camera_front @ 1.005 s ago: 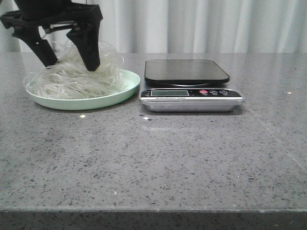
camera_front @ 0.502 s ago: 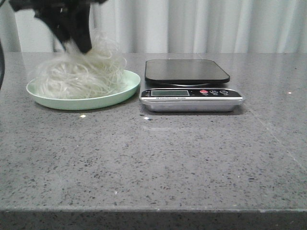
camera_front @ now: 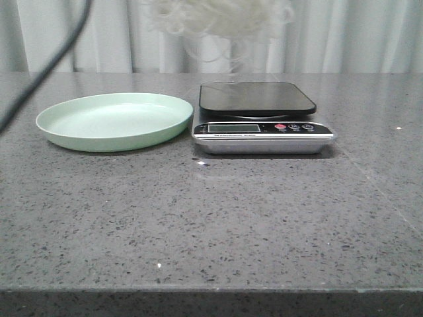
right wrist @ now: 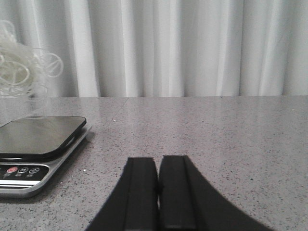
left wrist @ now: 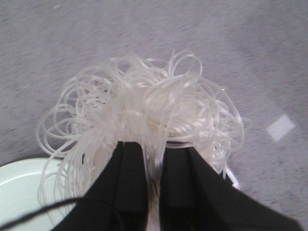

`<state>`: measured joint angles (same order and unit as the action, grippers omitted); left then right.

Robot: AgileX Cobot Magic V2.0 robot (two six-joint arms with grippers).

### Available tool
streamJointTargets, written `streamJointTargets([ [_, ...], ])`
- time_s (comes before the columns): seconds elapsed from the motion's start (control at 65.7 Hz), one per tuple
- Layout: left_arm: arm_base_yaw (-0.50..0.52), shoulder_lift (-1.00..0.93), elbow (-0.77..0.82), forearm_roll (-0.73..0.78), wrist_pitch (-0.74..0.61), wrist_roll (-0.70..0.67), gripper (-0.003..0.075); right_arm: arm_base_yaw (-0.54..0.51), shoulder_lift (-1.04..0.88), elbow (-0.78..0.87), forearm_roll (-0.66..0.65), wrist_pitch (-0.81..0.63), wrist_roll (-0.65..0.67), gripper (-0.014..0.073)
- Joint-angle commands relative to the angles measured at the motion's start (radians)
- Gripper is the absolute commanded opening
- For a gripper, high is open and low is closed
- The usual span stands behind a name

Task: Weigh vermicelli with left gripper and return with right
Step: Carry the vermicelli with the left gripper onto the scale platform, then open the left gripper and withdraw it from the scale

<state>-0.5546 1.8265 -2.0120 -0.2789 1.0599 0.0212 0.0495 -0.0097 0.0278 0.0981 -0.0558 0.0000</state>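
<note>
**Noodles in the air above the scale**

Grey speckled stone table (camera_front: 211, 218) runs back to a white curtain (camera_front: 357, 36). On it sit a pale green plate (camera_front: 114, 121), bare inside, and just beside it a kitchen scale (camera_front: 261, 117) with a dark platform. The vermicelli (camera_front: 215, 18) hangs high over the scale's back edge, clear of the table. The left gripper (left wrist: 153, 159) pinches the mound between its two black fingers. The right gripper (right wrist: 158, 183) hovers low over the table beside the scale, fingers pressed together on nothing.
</note>
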Motion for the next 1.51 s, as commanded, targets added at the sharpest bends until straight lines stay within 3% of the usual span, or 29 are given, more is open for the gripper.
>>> streamJointTargets([
  [0.0,-0.026,-0.009,-0.036,-0.036,-0.096,-0.007,0.0127,-0.004,-0.018,-0.008,-0.008,-0.082,-0.008,0.0167],
  [0.244,-0.036,0.095,-0.036,-0.043,-0.013,-0.021,0.0153,-0.004,-0.018,-0.008,-0.008,-0.082,-0.008,0.0167],
  [0.487,-0.036,0.115,-0.048,-0.052,0.016,-0.021,0.0465,-0.004,-0.018,-0.008,-0.008,-0.082,-0.008,0.0167],
  [0.533,-0.036,0.112,-0.066,-0.052,0.020,-0.021,0.0489,-0.004,-0.018,-0.008,-0.008,-0.082,-0.008,0.0167],
  [0.731,-0.036,0.041,-0.110,-0.042,0.015,0.022,0.0493,-0.004,-0.018,-0.008,-0.008,-0.082,-0.008,0.0167],
  [1.05,-0.036,-0.151,-0.083,0.103,0.008,0.032,0.0493,-0.004,-0.018,-0.008,-0.008,-0.082,-0.008,0.0167],
  [1.233,-0.036,-0.304,0.077,0.127,-0.069,0.034,0.0493,-0.004,-0.018,-0.008,-0.008,-0.082,-0.008,0.0167],
  [1.492,-0.036,-0.598,0.481,0.157,-0.284,0.036,0.0493,-0.004,-0.018,-0.008,-0.008,-0.082,-0.008,0.0167],
])
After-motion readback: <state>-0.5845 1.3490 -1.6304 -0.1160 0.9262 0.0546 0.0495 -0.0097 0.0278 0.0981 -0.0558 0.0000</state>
